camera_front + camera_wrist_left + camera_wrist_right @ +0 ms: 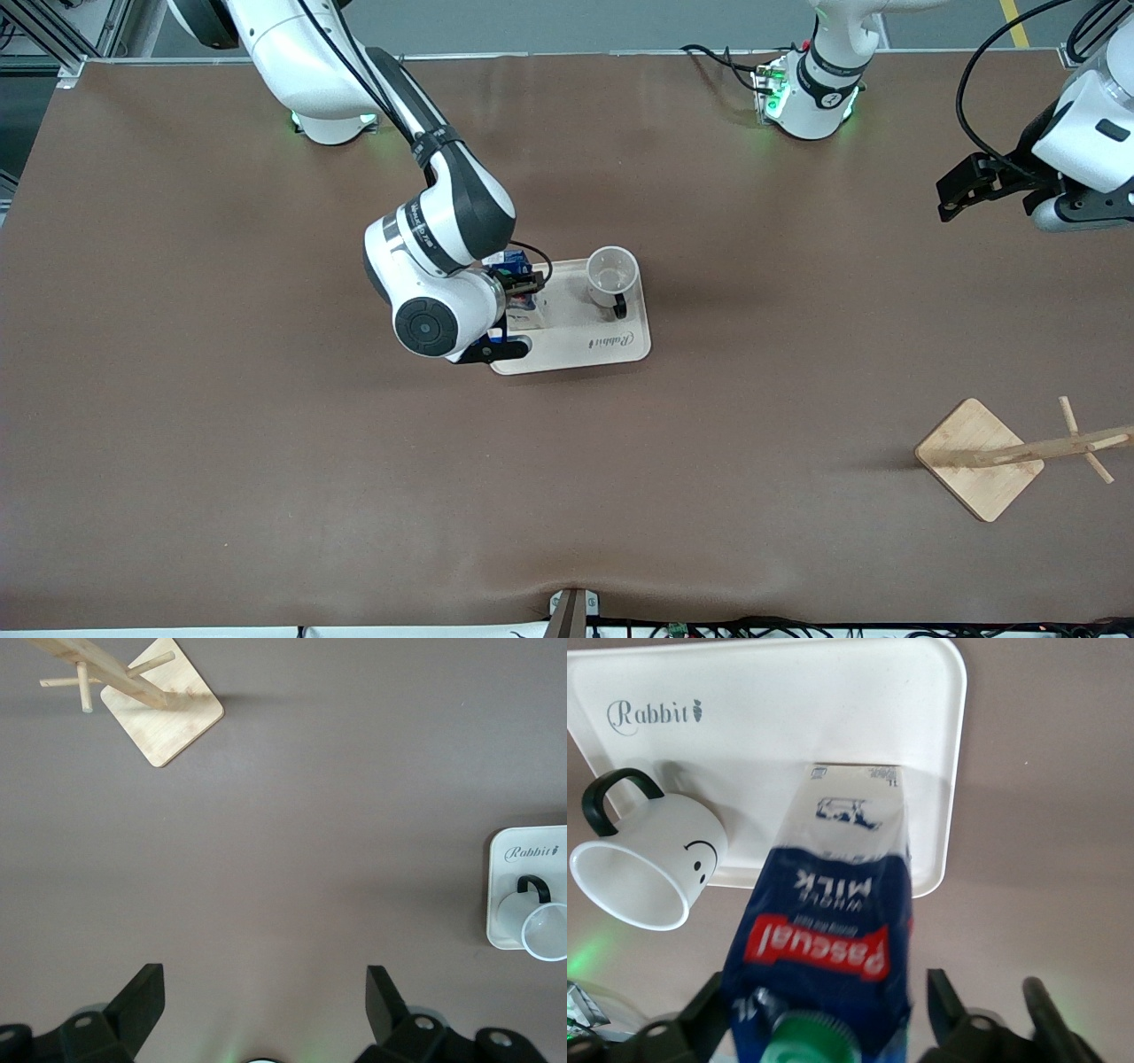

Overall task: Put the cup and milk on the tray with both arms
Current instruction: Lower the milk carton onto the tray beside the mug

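Note:
The beige tray [602,341] lies mid-table. The white smiley cup [611,270] stands on it at the end toward the left arm. The dark-blue milk carton [512,262] stands upright on the tray's end toward the right arm, mostly hidden under the right wrist. My right gripper [507,315] straddles the carton's top. In the right wrist view the gripper [824,983] is open, with a gap beside the milk [833,904], which rests on the tray [788,718] next to the cup [656,873]. My left gripper [950,199] is open, empty and raised over the table's left-arm end.
A wooden mug stand with a square base [979,456] sits near the front camera at the left arm's end. It also shows in the left wrist view [164,713], as do the tray [509,904] and the cup [545,926]. Brown mat covers the table.

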You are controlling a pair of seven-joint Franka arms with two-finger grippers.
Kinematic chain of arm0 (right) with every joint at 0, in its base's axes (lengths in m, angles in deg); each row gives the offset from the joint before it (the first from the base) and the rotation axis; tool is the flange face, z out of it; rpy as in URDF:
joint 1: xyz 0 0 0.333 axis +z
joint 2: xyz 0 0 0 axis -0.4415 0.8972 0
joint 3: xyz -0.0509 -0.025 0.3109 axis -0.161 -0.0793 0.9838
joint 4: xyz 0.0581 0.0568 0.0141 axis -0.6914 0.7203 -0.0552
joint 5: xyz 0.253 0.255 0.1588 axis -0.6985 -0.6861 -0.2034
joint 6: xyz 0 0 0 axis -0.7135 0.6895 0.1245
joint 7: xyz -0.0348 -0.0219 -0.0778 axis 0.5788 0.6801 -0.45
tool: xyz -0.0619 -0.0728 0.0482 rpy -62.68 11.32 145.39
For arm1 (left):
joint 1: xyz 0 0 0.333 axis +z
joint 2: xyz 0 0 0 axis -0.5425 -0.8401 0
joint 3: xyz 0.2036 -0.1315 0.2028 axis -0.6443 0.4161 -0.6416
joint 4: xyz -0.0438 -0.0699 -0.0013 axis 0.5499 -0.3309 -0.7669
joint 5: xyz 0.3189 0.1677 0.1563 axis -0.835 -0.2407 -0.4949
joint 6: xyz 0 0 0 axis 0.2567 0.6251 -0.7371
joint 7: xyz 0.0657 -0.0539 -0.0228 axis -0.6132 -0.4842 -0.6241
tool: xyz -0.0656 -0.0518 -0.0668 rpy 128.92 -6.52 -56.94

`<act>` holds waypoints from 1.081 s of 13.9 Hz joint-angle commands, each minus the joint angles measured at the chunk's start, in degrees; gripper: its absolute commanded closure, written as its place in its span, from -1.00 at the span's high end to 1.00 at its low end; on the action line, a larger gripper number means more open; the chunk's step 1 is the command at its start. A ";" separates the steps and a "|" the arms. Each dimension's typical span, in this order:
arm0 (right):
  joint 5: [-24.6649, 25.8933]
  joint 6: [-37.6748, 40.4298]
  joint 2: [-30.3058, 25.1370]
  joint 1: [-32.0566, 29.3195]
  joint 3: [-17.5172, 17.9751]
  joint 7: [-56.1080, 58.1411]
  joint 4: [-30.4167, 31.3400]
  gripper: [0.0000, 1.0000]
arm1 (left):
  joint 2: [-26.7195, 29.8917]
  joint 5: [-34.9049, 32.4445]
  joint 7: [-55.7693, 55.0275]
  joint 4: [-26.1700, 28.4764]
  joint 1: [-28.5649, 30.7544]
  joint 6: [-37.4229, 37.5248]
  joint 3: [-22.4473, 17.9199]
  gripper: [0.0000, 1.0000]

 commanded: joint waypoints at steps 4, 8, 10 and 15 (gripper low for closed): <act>0.76 -0.18 0.37 0.61 -0.43 -0.94 -0.56 1.00 | 1.18 1.17 0.53 0.10 0.51 0.84 0.07 1.00; 0.50 0.08 0.28 0.69 -0.34 -1.37 -0.73 1.00 | 1.18 1.17 0.44 0.02 0.51 1.02 -0.11 1.00; 0.41 0.26 0.01 0.52 -0.43 -4.08 -1.17 1.00 | 1.18 1.17 0.52 0.10 0.51 1.02 -0.11 1.00; 0.32 0.35 -0.08 0.43 -0.43 -4.89 -2.04 1.00 | 1.27 1.17 0.53 0.10 0.51 1.36 -0.11 1.00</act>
